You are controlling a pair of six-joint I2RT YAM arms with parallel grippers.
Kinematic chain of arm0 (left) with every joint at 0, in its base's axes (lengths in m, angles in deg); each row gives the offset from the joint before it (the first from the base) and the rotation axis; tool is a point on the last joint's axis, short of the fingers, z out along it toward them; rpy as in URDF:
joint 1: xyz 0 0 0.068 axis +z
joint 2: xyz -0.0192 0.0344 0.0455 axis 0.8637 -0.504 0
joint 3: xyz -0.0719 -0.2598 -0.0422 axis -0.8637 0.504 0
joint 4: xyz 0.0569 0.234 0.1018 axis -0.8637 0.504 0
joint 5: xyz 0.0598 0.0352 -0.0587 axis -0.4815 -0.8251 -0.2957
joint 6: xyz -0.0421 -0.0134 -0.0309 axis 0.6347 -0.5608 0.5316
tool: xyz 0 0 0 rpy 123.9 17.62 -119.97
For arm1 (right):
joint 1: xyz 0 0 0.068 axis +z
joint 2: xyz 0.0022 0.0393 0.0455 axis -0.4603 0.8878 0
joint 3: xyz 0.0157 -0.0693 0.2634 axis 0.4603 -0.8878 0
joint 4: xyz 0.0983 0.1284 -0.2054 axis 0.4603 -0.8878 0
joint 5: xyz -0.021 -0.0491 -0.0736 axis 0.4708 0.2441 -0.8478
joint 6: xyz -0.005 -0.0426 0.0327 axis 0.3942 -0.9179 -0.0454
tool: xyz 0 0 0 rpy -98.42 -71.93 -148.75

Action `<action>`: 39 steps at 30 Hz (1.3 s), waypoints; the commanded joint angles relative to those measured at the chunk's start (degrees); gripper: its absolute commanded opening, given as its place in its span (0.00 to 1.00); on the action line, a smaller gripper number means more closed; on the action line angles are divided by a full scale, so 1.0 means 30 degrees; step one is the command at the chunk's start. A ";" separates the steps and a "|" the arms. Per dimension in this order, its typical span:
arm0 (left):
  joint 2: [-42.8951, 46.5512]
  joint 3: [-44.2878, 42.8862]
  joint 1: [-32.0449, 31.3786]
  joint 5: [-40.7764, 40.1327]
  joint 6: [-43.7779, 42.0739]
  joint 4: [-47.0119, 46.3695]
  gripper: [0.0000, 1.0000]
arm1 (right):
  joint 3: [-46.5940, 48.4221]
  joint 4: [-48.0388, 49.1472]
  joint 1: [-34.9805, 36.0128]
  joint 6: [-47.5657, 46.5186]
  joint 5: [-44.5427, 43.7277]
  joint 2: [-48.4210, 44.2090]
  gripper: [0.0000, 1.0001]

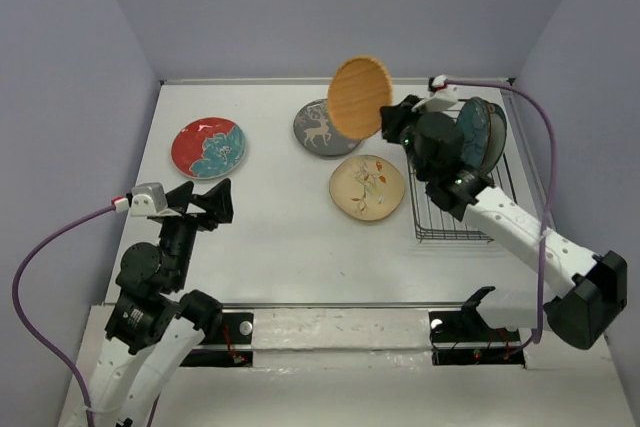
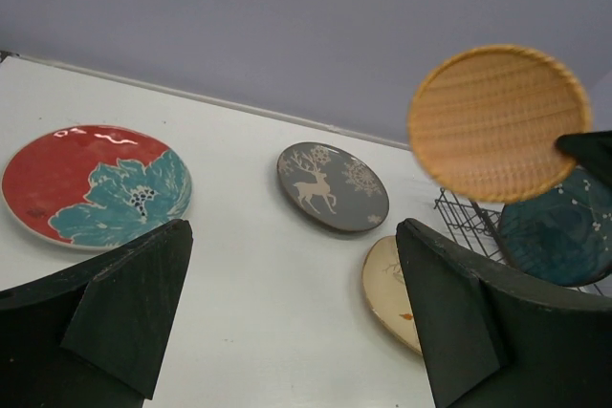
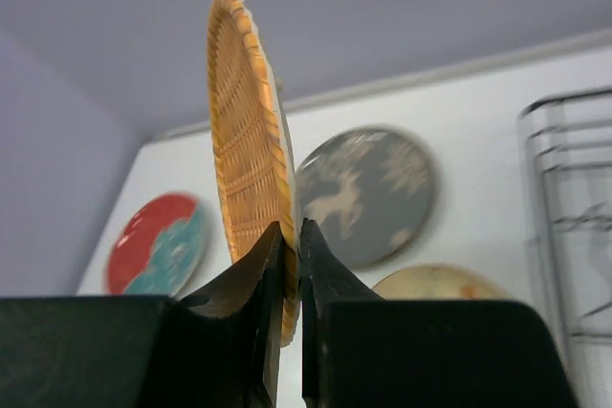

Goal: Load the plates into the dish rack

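Note:
My right gripper (image 1: 392, 119) is shut on the rim of the orange woven-look plate (image 1: 359, 97) and holds it upright in the air, left of the black wire dish rack (image 1: 470, 197); the plate also shows in the right wrist view (image 3: 244, 150). A dark teal plate (image 1: 475, 137) and a white blue-rimmed plate (image 1: 497, 135) stand in the rack. The grey deer plate (image 1: 320, 129), the cream floral plate (image 1: 367, 187) and the red plate with teal flower (image 1: 208, 147) lie flat on the table. My left gripper (image 1: 205, 205) is open and empty, below the red plate.
The white table (image 1: 280, 237) is enclosed by grey-blue walls at the back and sides. A purple cable loops beside each arm. The rack stands against the right edge of the table.

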 commanded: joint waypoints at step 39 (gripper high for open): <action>0.0884 0.0074 -0.0485 0.0682 -0.0108 -0.0906 0.99 | 0.1394 -0.6552 -0.9211 -1.1957 -0.4474 0.1798 0.07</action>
